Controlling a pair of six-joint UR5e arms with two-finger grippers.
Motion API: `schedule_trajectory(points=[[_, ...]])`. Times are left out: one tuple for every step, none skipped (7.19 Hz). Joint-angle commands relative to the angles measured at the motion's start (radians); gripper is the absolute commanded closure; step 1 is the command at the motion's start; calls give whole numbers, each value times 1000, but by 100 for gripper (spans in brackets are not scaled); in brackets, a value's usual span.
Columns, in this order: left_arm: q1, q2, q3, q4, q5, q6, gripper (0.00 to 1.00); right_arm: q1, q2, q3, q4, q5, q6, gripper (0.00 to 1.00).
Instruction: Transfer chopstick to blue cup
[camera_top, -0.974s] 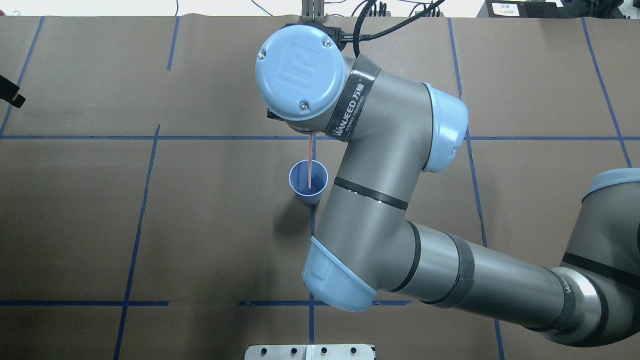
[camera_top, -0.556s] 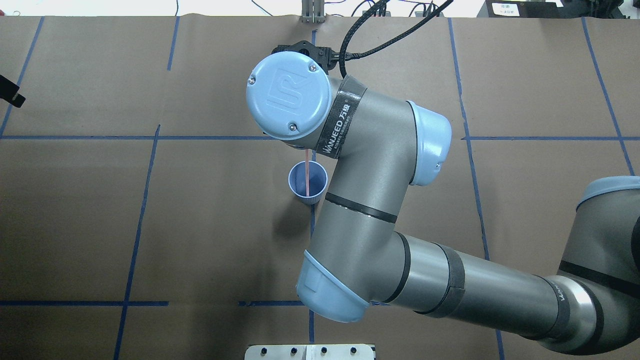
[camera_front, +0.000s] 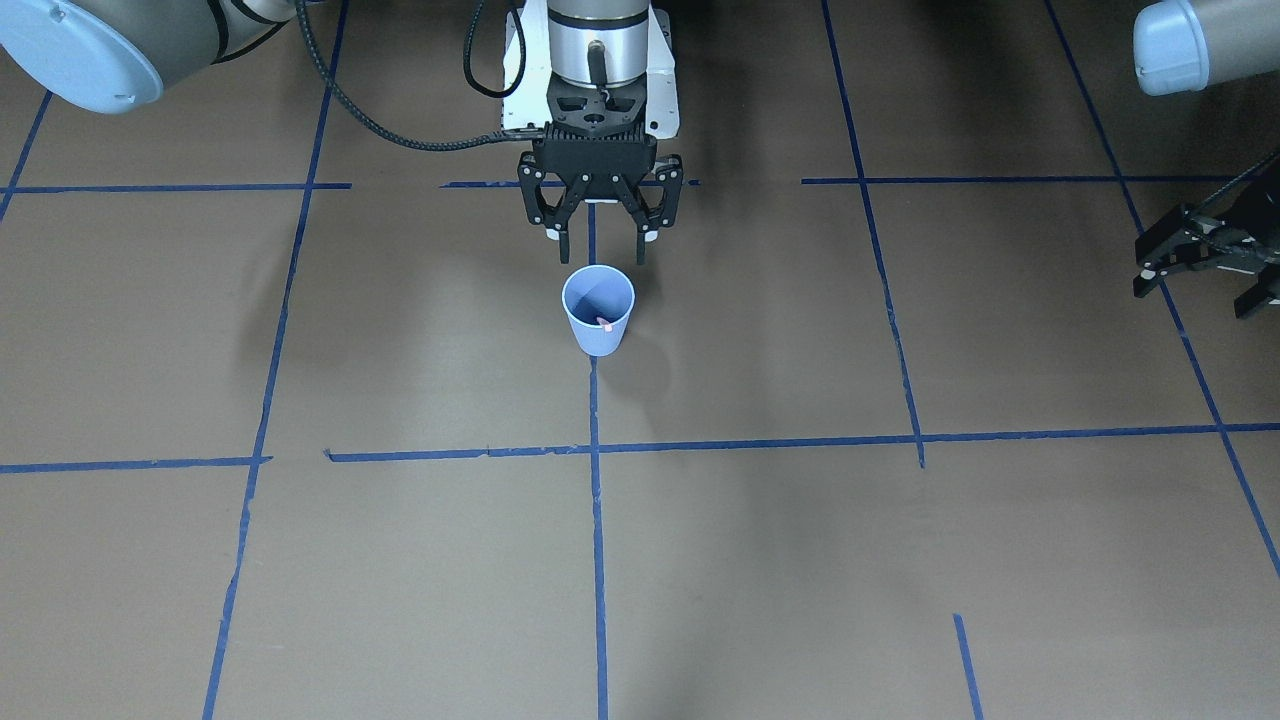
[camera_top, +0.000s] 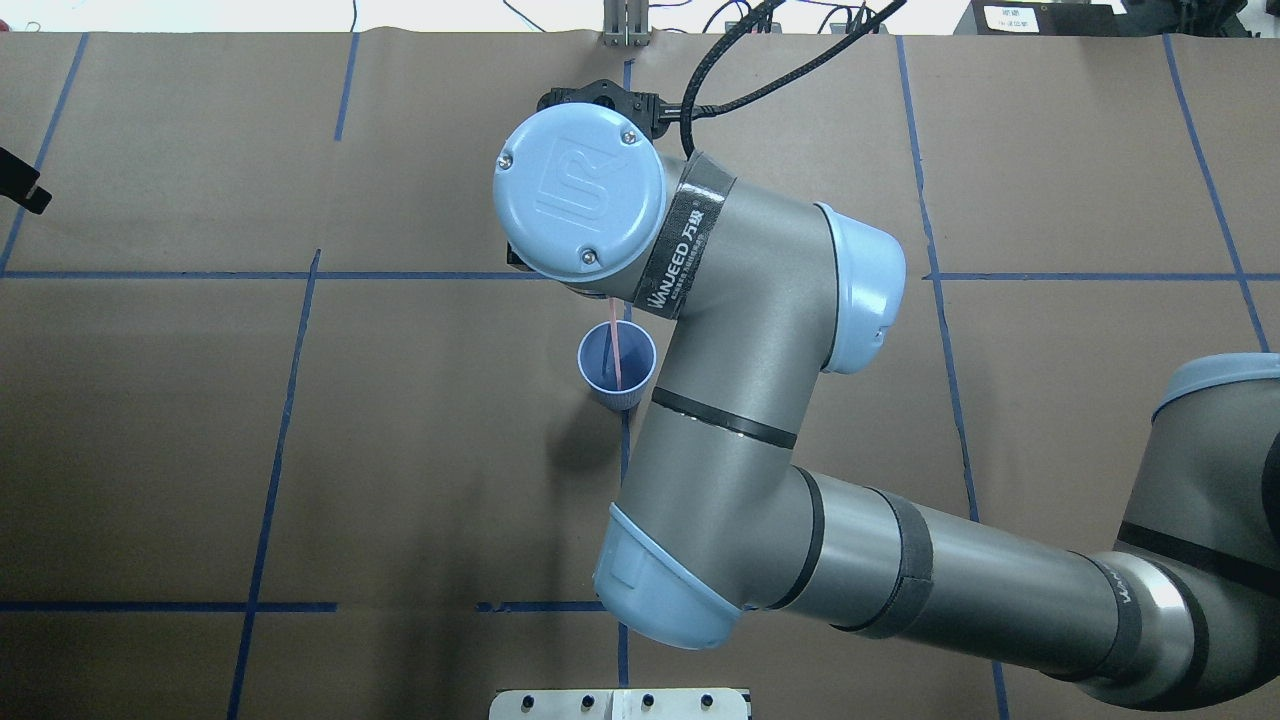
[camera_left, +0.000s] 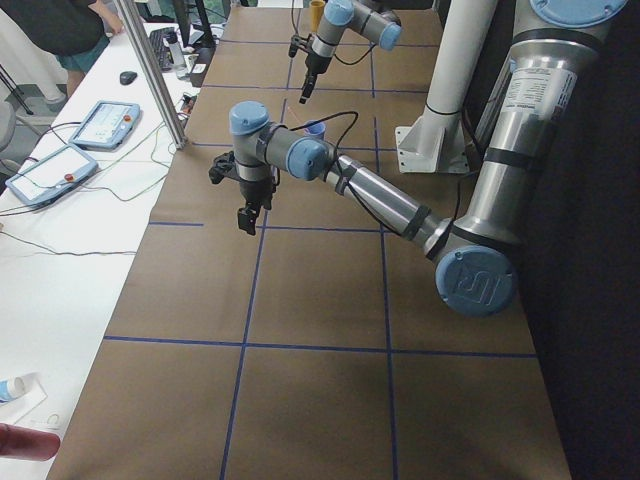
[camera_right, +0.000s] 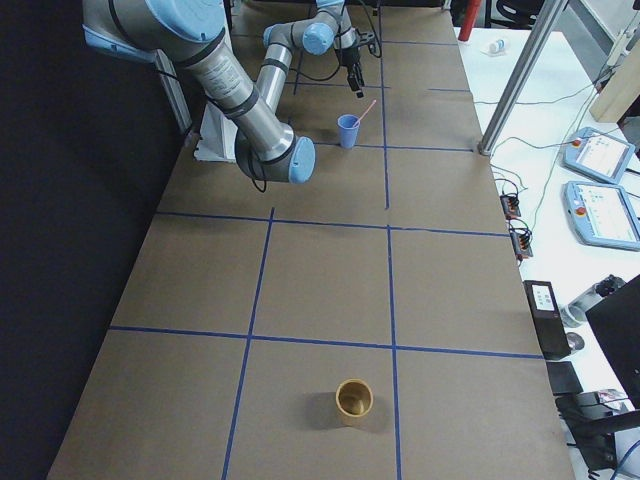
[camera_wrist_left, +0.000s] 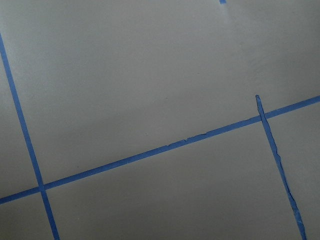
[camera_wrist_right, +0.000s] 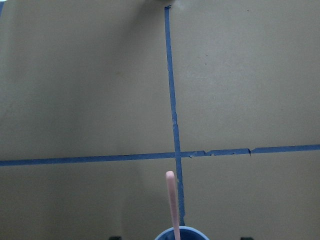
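A pink chopstick (camera_wrist_right: 171, 205) leans inside the blue cup (camera_front: 598, 325) mid-tabletop (camera_front: 400, 560), the right fingers (camera_front: 562, 232) spread wide and empty just above it; the left fingers (camera_front: 1155, 268) hang parted, well apart.

The robot's right arm (camera_top: 745, 300) is built of matte grey metal tubes with pale blue plastic joint caps. Its round wrist cap (camera_top: 580, 195) bears an embossed UR logo and small screws near the rim. A black band (camera_top: 685, 250) lettered "WANJEED" in white rings the tube beside the cap, and thinner black rings (camera_top: 725, 418) mark other joints. A black braided cable (camera_front: 430, 146) runs to the wrist. The jaws are black linkages with pale pivot pins. The left arm (camera_left: 375, 195) has the same grey and blue.
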Motion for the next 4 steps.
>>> schedule_trajectory(points=[[-15, 7, 9, 7, -3, 0, 0, 59, -20, 82, -92, 62, -16, 0], [-65, 7, 47, 2, -8, 3, 0, 113, -67, 166, -164, 130, -73, 0], [-100, 9, 91, 5, -11, 65, 0, 171, -170, 270, -166, 184, -160, 0], [-134, 54, 124, -4, -43, 93, 0, 267, -245, 304, -165, 283, -247, 0]])
